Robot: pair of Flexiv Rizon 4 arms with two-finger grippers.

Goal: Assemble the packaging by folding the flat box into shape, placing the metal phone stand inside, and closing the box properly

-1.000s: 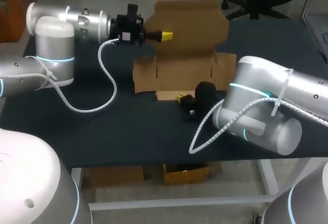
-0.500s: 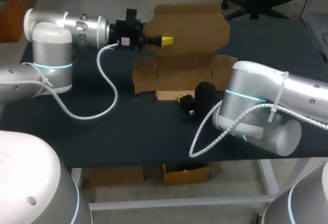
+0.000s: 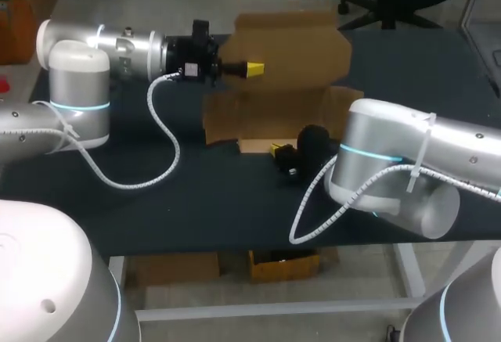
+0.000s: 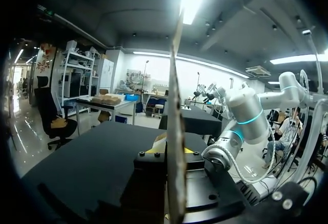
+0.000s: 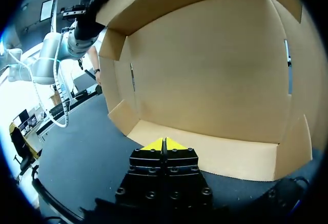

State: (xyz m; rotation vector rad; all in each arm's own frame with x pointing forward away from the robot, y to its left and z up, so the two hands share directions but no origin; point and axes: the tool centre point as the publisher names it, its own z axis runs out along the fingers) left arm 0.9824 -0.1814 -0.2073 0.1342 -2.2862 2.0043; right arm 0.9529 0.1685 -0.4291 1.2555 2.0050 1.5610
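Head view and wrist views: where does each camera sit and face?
Head view: above, behind; looks down on black table, brown cardboard box; left arm, right arm show.
Left wrist view: left wrist; looks along box flap in left end effector, toward right arm.
Right wrist view: right wrist; looks into the box over shut right end effector.
Shared: both wrist views show the box.

I can read no text, label, number or sign in any view; the box (image 3: 286,52) shows me plain brown cardboard.
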